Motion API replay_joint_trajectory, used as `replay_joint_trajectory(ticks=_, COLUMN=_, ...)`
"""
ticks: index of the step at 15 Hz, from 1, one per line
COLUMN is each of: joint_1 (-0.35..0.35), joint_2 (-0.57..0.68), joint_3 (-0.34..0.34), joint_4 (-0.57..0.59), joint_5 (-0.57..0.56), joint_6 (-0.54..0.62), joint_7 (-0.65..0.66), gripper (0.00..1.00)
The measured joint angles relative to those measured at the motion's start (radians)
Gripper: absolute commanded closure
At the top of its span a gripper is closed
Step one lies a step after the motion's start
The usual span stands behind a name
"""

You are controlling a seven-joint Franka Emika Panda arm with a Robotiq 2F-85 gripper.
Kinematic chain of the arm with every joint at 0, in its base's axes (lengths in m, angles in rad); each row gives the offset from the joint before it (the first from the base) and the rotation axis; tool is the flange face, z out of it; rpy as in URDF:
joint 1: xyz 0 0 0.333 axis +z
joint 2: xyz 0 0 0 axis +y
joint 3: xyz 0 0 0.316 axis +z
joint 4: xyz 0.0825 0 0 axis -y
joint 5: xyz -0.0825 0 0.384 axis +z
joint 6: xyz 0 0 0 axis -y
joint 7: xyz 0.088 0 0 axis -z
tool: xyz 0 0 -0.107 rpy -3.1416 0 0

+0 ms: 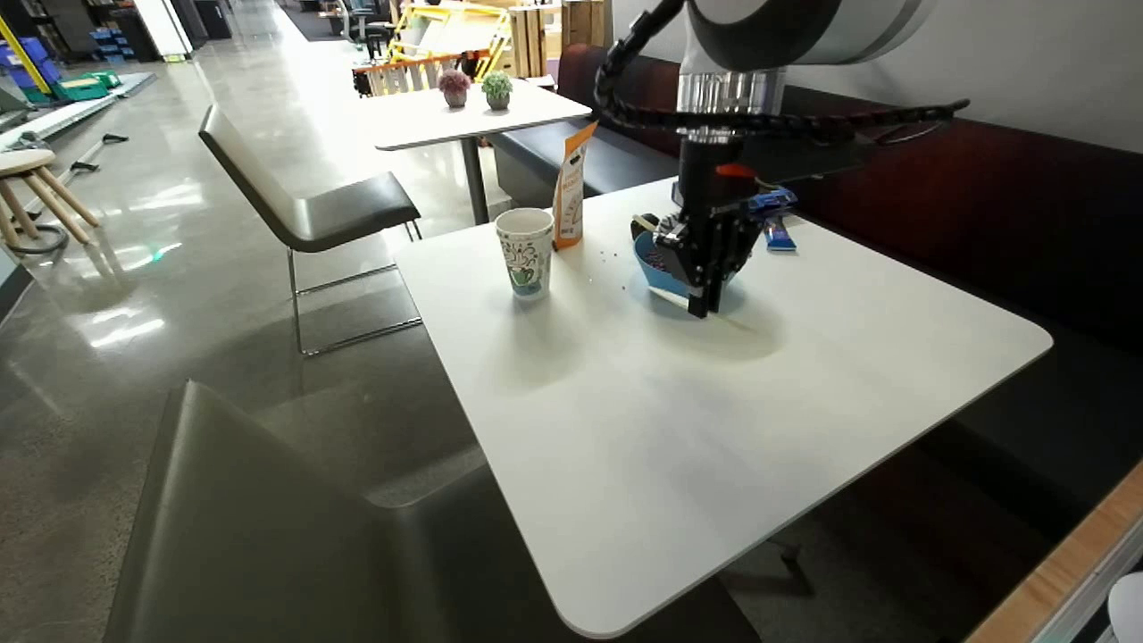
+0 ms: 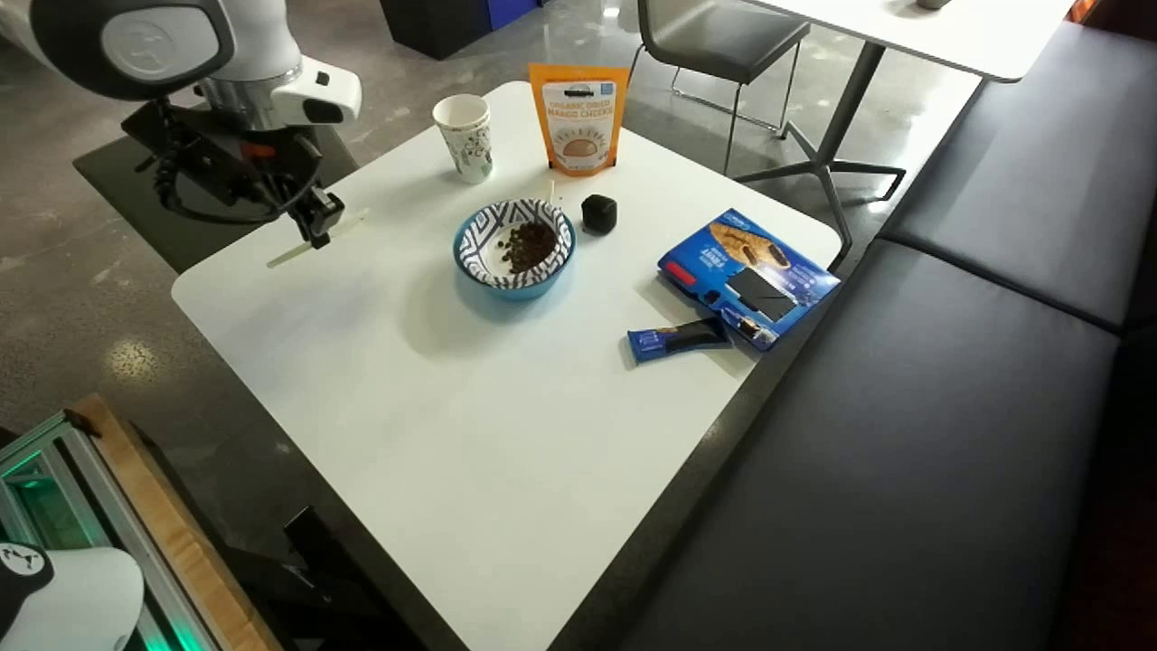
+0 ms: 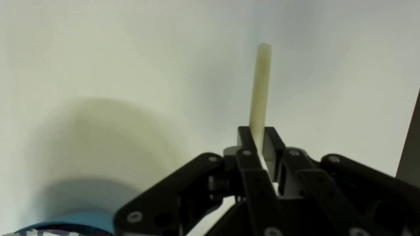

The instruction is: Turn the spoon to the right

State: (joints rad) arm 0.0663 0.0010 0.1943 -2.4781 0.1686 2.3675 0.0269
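Hand (image 3: 258, 136): clamped on slender tan spoon (image 3: 261, 78), near its middle | spoon: near one edge of table (image 2: 434, 434), apart from blue bowl (image 2: 519, 291); lifted | paper cup (image 2: 468, 145): near dried-mango pouch (image 2: 581, 122)

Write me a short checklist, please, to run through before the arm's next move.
1. Gripper closed on the spoon: ok, fingers at both its sides.
2. Firm grip: cannot tell from these pictures.
3. Spoon lifted off the table: ok.
4. Bowl apart from the spoon: ok, seen in an exterior view.
5. Cup upright: ok, in both exterior views.
6. Turn to the right finished: cannot tell; no target angle shows.
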Motion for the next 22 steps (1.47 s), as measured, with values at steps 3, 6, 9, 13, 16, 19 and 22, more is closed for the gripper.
replay_joint_trajectory(ticks=3, joint_1=0.012, joint_2=-0.044, joint_3=-0.003, joint_4=-0.043, joint_5=0.008, joint_6=0.037, joint_7=0.151, gripper=0.97)
replay_joint_trajectory(ticks=6, joint_1=0.027, joint_2=-0.086, joint_3=0.0, joint_4=-0.109, joint_5=-0.038, joint_6=0.081, joint_7=0.351, gripper=0.97)
replay_joint_trajectory(ticks=9, joint_1=0.03, joint_2=-0.127, joint_3=0.017, joint_4=-0.172, joint_5=-0.123, joint_6=0.119, joint_7=0.568, gripper=0.97)
replay_joint_trajectory(ticks=13, joint_1=0.032, joint_2=-0.145, joint_3=0.024, joint_4=-0.19, joint_5=-0.147, joint_6=0.121, joint_7=0.651, gripper=0.87)
replay_joint_trajectory(ticks=16, joint_1=0.032, joint_2=-0.142, joint_3=0.021, joint_4=-0.188, joint_5=-0.147, joint_6=0.121, joint_7=0.648, gripper=0.97)
replay_joint_trajectory(ticks=19, joint_1=0.024, joint_2=-0.136, joint_3=0.019, joint_4=-0.18, joint_5=-0.164, joint_6=0.107, joint_7=0.71, gripper=0.97)
replay_joint_trajectory(ticks=22, joint_1=0.001, joint_2=-0.094, joint_3=0.017, joint_4=-0.144, joint_5=-0.221, joint_6=0.092, joint_7=0.887, gripper=0.97)
